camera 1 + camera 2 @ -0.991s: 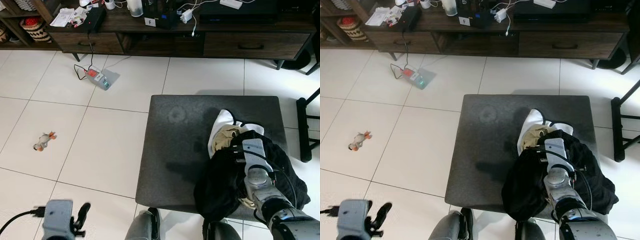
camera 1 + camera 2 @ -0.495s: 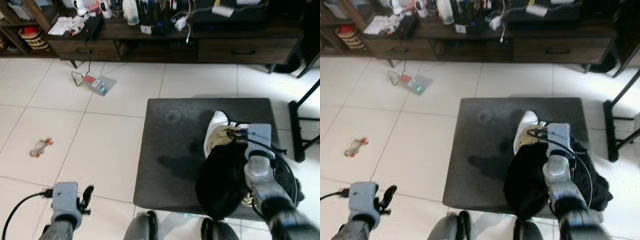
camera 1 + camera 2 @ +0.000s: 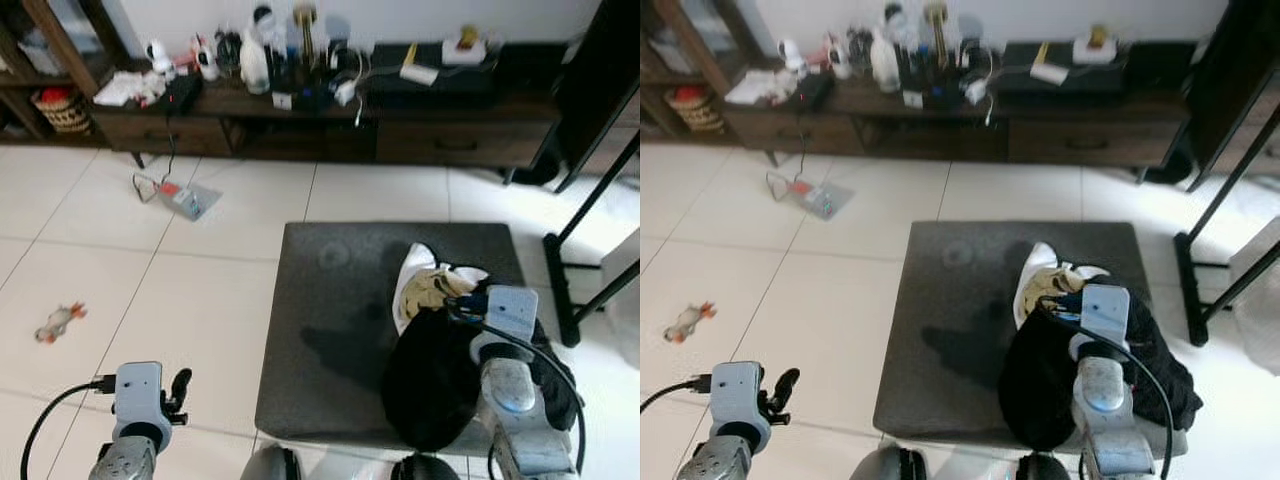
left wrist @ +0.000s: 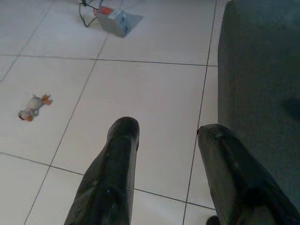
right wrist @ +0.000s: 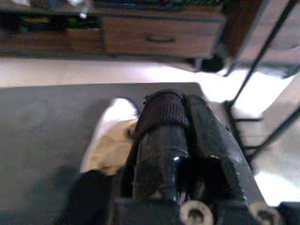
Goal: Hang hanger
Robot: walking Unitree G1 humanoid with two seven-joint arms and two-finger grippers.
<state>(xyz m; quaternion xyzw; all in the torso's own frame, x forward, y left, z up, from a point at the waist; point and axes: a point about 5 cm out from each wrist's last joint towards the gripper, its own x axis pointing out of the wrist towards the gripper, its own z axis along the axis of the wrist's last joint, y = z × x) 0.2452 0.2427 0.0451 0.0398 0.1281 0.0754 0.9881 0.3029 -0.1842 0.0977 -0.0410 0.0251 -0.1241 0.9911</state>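
A black garment (image 3: 435, 385) lies bunched at the near right of a dark grey ottoman (image 3: 330, 300), beside a white and cream cloth (image 3: 425, 280). My right gripper (image 5: 180, 112) is shut, with a fold of ribbed black fabric (image 5: 161, 110) of that garment caught between its fingers. Seen from the head, the right wrist (image 3: 508, 312) rises out of the garment, and its fingertips are hidden in the cloth. I cannot make out a hanger. My left gripper (image 4: 166, 129) hangs open over the floor tiles to the left of the ottoman, holding nothing.
A low dark cabinet (image 3: 300, 130) cluttered with small items runs along the far wall. A power strip (image 3: 180, 197) with its cable and a small toy duck (image 3: 55, 322) lie on the white tiles. A black metal rack (image 3: 585, 240) stands to the right of the ottoman.
The camera has tilted up, bringing the wall and more of the rack into view. My right wrist has risen out of the black garment, pulling the fabric up with it. The left arm hangs much as before.
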